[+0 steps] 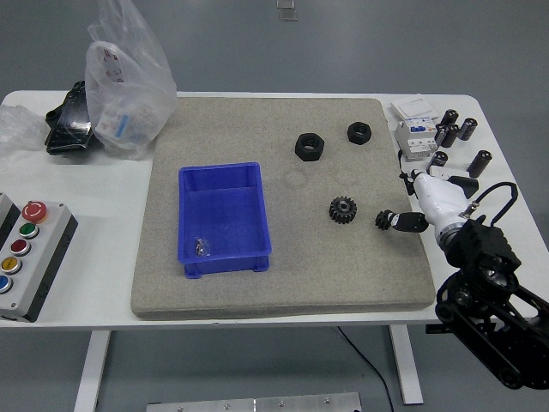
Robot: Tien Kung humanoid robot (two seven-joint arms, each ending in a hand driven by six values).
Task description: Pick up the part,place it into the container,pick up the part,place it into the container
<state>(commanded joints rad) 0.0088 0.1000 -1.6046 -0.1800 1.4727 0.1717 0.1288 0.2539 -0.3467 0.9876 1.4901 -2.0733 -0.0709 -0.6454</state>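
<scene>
On the mat's right edge, my right hand (pixel 410 209) rests with fingers loosely spread, empty, beside the black gear (pixel 343 209). One small part (pixel 202 247) lies inside the blue container (pixel 257 216).

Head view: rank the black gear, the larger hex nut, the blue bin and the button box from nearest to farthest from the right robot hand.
From the right robot hand, at the mat's right edge:
1. Black gear, just left of the hand.
2. Larger hex nut, farther back on the mat.
3. Blue bin, on the mat's left half.
4. Button box, off the mat at the table's left edge.
</scene>
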